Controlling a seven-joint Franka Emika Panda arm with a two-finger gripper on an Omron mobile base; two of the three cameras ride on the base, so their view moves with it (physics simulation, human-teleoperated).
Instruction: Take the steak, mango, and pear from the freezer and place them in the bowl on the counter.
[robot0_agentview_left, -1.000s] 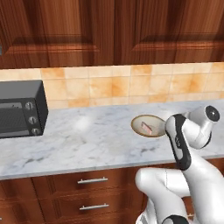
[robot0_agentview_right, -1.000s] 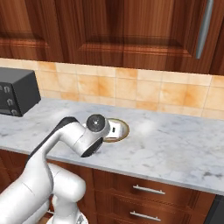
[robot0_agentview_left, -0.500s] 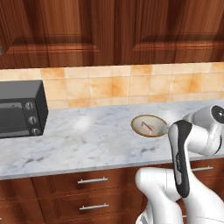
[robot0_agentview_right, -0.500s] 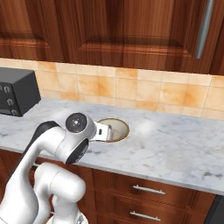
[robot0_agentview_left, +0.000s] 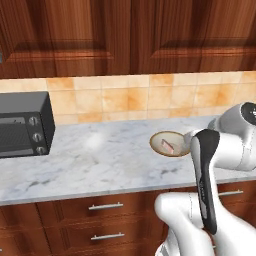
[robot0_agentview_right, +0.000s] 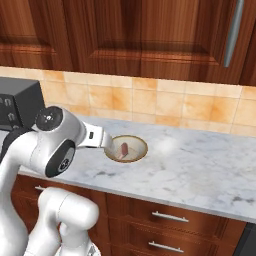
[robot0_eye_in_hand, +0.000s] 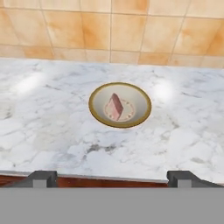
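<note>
The steak, a small pinkish-red slab, lies in the middle of the tan bowl with its brown rim. The bowl stands on the marble counter near the tiled wall. My gripper hangs back over the counter's front edge, short of the bowl, open with nothing between its fingertips. From the base, the steak shows in the bowl just left of my forearm, and the steak sits in the bowl right of my hand. The mango, the pear and the freezer are out of view.
A black toaster oven stands on the counter at the far left. Wooden wall cabinets hang above the tan tiles, one with a long grey rod handle. Brown drawers with metal handles run under the counter.
My arm has folded back, drawing the hand away from the bowl toward the counter's front edge. The steak stays in the bowl and the jaws remain open.
</note>
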